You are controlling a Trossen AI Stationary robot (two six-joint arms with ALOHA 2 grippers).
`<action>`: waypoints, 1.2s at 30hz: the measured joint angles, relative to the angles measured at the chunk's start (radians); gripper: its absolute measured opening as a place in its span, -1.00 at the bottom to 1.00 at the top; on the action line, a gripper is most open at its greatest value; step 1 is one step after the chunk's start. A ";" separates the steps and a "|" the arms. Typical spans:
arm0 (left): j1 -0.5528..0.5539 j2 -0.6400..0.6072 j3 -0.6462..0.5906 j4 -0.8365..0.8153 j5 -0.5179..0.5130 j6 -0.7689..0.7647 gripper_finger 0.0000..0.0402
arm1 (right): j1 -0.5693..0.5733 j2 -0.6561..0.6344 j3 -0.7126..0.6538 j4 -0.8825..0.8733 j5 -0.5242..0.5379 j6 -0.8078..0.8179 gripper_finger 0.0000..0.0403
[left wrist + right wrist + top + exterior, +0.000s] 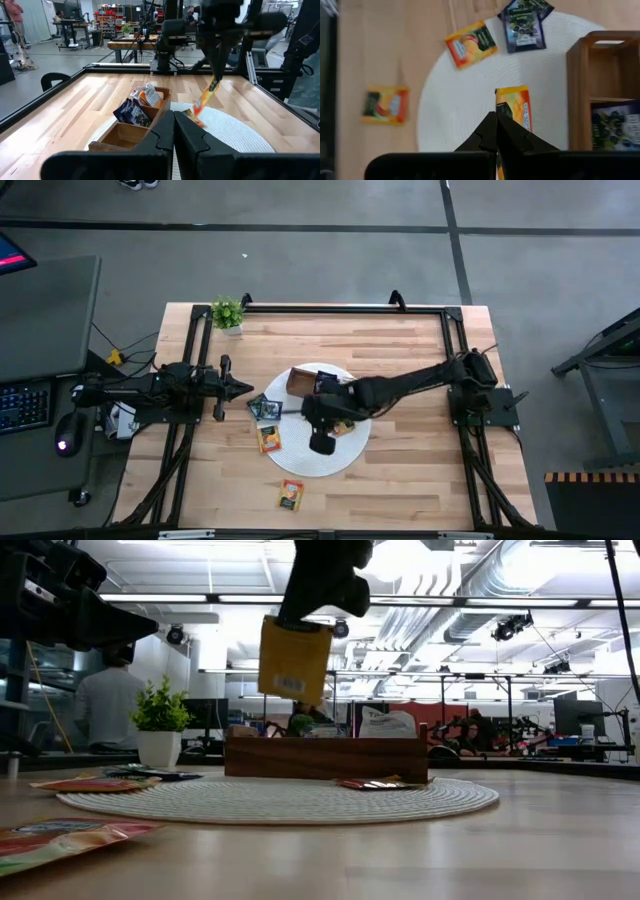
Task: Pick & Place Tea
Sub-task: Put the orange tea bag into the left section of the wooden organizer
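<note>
My right gripper hangs over the round white mat, shut on an orange-yellow tea sachet. The brown wooden box stands on the mat's far part; dark sachets and an orange-white one sit in its compartments. Loose sachets lie flat: two overlapping dark ones and an orange one at the mat's left rim, one on the mat, and one on the bare table near the front. My left gripper waits shut, left of the mat. My right gripper pinches the orange-yellow sachet by its upper edge between its two fingers, coming from above and pointing down. The sachet is lifted clear of the mat and hangs below the fingers, slightly tilted, near the box.
A small potted plant stands at the table's far left corner. A black frame runs along the table's far and side edges. People and workbenches show in the room beyond the table. Bare wood lies to the right of the mat.
</note>
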 joint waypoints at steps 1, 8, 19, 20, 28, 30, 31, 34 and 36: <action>0.000 0.000 0.000 0.000 0.000 0.000 -1.00 | -0.008 0.000 0.006 0.000 -0.020 0.013 -1.00; 0.000 0.000 0.000 0.000 0.000 0.000 -1.00 | -0.078 0.000 0.016 0.001 -0.104 0.041 -1.00; 0.000 0.000 0.000 0.000 0.000 0.000 -1.00 | -0.173 0.000 0.016 0.049 -0.106 0.048 -1.00; 0.000 0.000 0.000 0.000 0.000 0.000 -1.00 | -0.181 0.000 0.016 0.061 -0.104 0.048 -1.00; 0.000 0.000 0.000 0.000 -0.001 0.000 -1.00 | -0.256 0.015 0.016 0.141 -0.082 -0.030 -1.00; 0.000 0.000 0.000 0.000 -0.001 0.000 -1.00 | -0.273 0.030 0.015 0.145 -0.083 -0.060 -1.00; 0.000 0.000 0.000 0.000 -0.001 0.000 -1.00 | -0.280 0.038 0.015 0.146 -0.084 -0.075 -1.00; 0.000 0.000 0.000 0.000 -0.001 0.000 -1.00 | -0.300 0.057 0.015 0.151 -0.087 -0.119 -1.00; 0.000 0.000 0.000 0.000 0.000 0.000 -1.00 | -0.312 0.069 0.015 0.150 -0.090 -0.142 -1.00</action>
